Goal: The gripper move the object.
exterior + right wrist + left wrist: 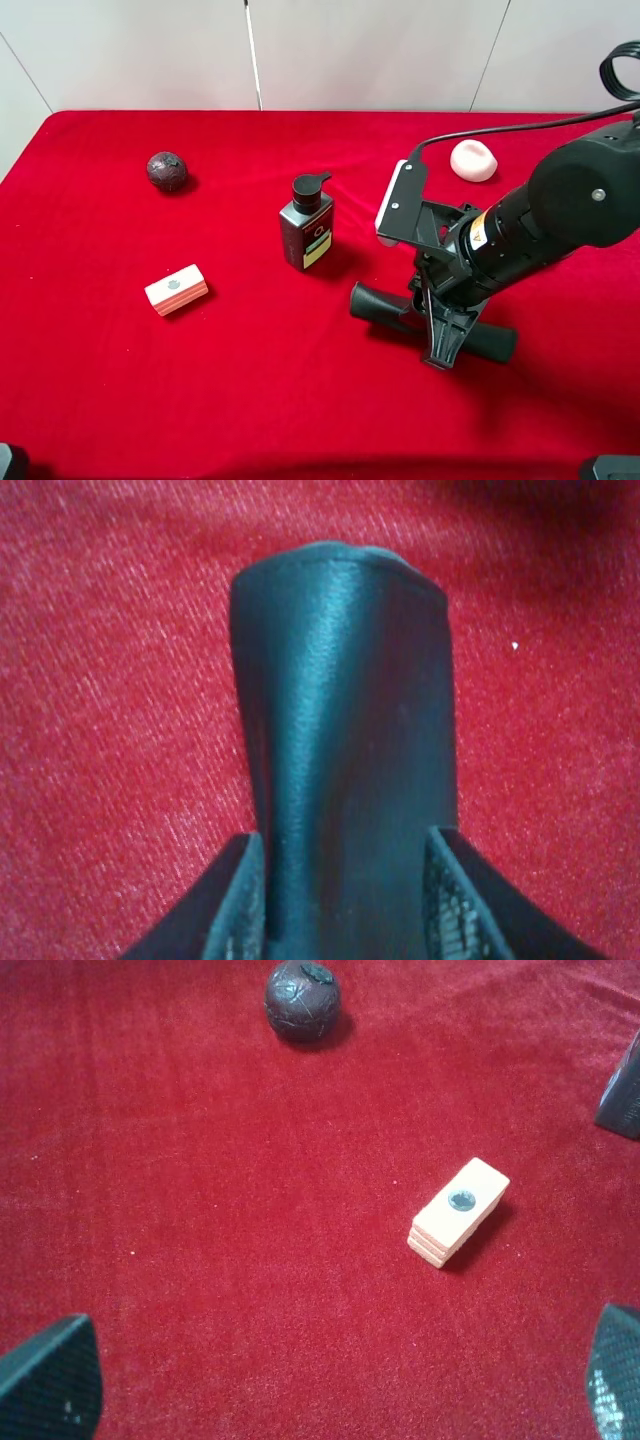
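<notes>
Right gripper [440, 345] down on the black case [432, 318], fingers straddling its middle and pinching it from both sides. Case flat on the red table [250, 400], lengthwise roughly along the near edge, right of centre and closer to the near edge than the far one. Dark pump bottle [307, 222] upright near the middle of the table, just beside the case's left end on its far side. White rounded lump [473, 160] toward the far right corner. Dark ball [167, 171] toward the far left, pink-and-white block [176, 289] on the left side, well apart from the case.

From the left wrist: left gripper [345, 1385] spread wide above bare cloth, fingertips [55, 1380] far apart, nothing between. Block [459, 1211] and ball [302, 1000] ahead, corner of the bottle [622, 1095] at the frame edge.

From the right wrist: case [345, 750] filling the gap, fingers [235, 905] pressed against both its long sides, one rounded end showing over the cloth.
</notes>
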`<state>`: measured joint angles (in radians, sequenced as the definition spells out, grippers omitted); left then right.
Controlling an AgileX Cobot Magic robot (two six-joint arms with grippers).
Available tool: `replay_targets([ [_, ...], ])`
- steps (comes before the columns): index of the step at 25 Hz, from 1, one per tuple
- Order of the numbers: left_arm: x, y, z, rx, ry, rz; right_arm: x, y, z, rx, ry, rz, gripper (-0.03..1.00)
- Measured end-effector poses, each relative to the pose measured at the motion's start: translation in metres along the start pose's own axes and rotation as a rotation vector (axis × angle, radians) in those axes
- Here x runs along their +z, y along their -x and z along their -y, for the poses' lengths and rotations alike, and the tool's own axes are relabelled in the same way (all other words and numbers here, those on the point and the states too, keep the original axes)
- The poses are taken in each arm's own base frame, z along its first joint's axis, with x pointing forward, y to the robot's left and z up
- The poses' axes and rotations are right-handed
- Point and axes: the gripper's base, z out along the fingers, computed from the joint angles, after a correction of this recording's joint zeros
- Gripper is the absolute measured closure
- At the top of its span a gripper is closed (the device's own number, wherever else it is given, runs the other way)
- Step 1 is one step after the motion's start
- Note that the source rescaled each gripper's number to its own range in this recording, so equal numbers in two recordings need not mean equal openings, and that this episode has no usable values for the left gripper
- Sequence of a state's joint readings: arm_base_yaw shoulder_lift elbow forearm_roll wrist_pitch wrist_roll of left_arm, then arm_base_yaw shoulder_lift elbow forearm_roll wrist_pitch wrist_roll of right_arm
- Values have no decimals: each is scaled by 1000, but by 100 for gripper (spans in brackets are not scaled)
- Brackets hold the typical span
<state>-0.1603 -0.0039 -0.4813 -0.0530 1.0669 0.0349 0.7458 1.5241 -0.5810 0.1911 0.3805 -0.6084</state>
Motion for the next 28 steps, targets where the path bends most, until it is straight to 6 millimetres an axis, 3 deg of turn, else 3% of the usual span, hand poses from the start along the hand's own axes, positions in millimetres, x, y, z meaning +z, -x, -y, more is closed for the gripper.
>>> replay_targets([
  [4, 0, 0, 0, 0, 0, 0, 0, 0, 0, 0, 0, 0, 47],
  [11, 0, 0, 0, 0, 0, 0, 0, 0, 0, 5, 2, 1, 14],
  [14, 0, 0, 0, 0, 0, 0, 0, 0, 0, 15, 2, 1, 5],
  [18, 0, 0, 0, 0, 0, 0, 0, 0, 0, 14, 2, 1, -2],
  [28, 0, 0, 0, 0, 0, 0, -15, 3, 1, 56, -30, 52, -3],
])
